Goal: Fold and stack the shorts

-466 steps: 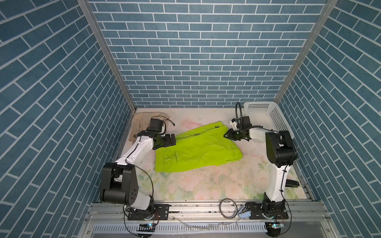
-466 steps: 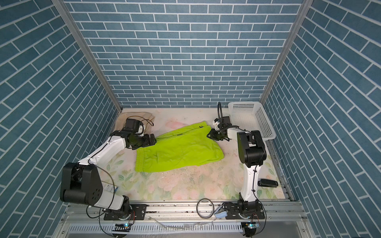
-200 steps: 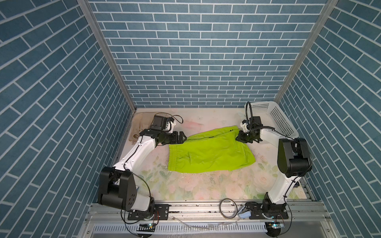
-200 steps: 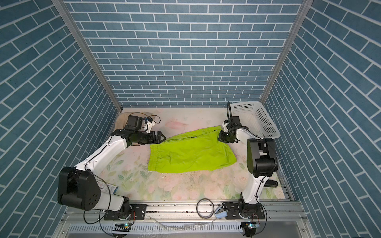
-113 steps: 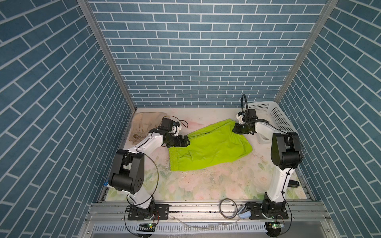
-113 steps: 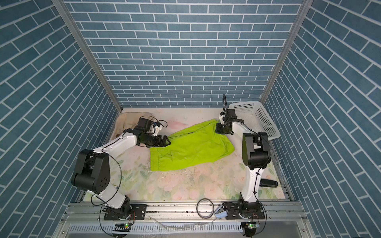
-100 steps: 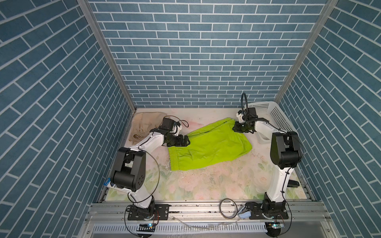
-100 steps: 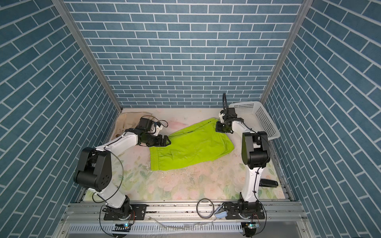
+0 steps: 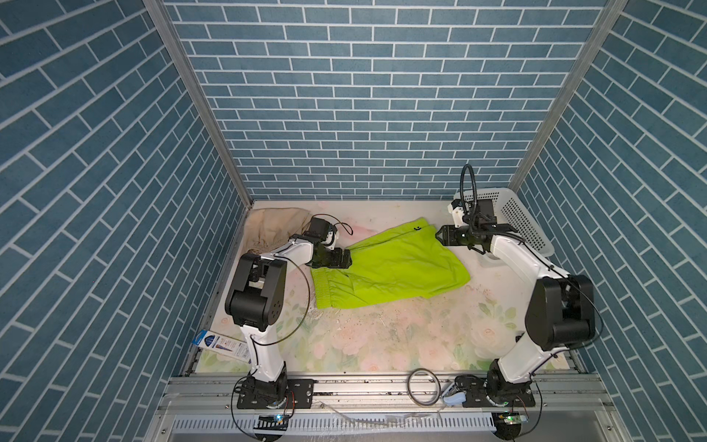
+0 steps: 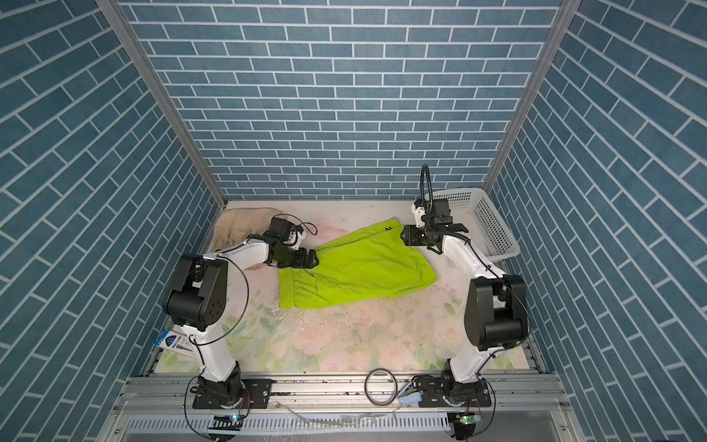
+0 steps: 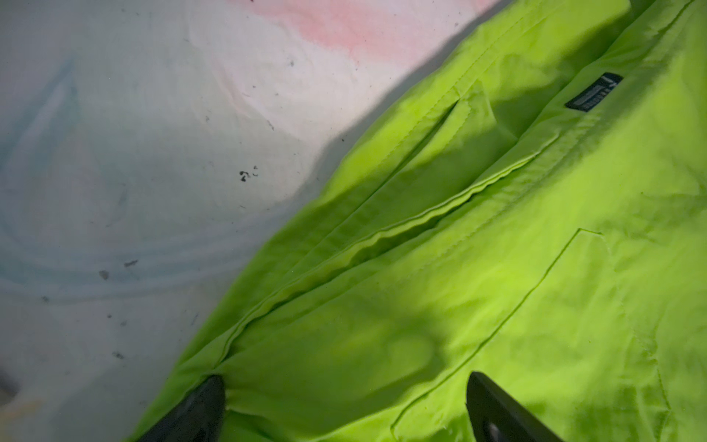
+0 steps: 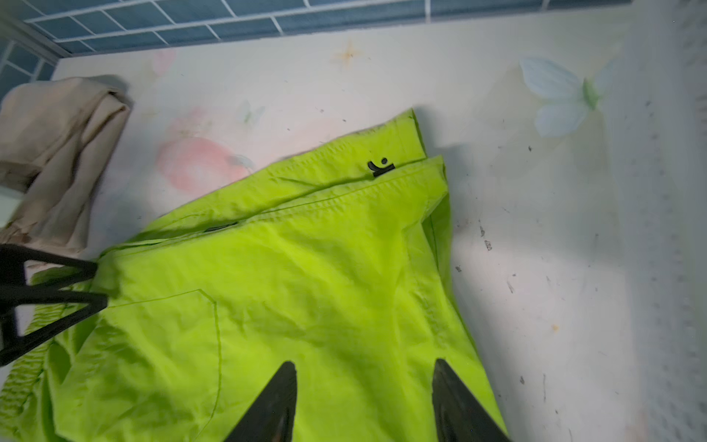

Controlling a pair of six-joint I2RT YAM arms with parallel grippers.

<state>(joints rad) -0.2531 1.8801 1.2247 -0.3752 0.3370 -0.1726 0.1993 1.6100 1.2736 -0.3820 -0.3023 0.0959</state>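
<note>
The lime-green shorts (image 9: pixel 390 268) (image 10: pixel 359 271) lie folded flat mid-table, gathered waistband at the left and leg hems with a small dark logo (image 12: pixel 380 167) at the back right. My left gripper (image 9: pixel 346 258) (image 10: pixel 313 260) (image 11: pixel 344 382) is open, low over the waistband's far corner, with loose green fabric between its fingers. My right gripper (image 9: pixel 440 234) (image 10: pixel 403 234) (image 12: pixel 364 365) is open high over the hem end, holding nothing. The beige shorts (image 9: pixel 271 225) (image 10: pixel 241 224) (image 12: pixel 57 153) lie bunched in the back left corner.
A white perforated basket (image 9: pixel 516 222) (image 10: pixel 482 225) leans in the back right corner behind my right arm. A blue-and-white packet (image 9: pixel 220 344) (image 10: pixel 172 342) lies at the front left edge. A cable loop (image 9: pixel 421 386) rests on the front rail.
My right gripper has opened and let go of the green shorts' hem end, which now lies flat. The shorts shifted slightly back and right. My left gripper stayed open at the waistband.
</note>
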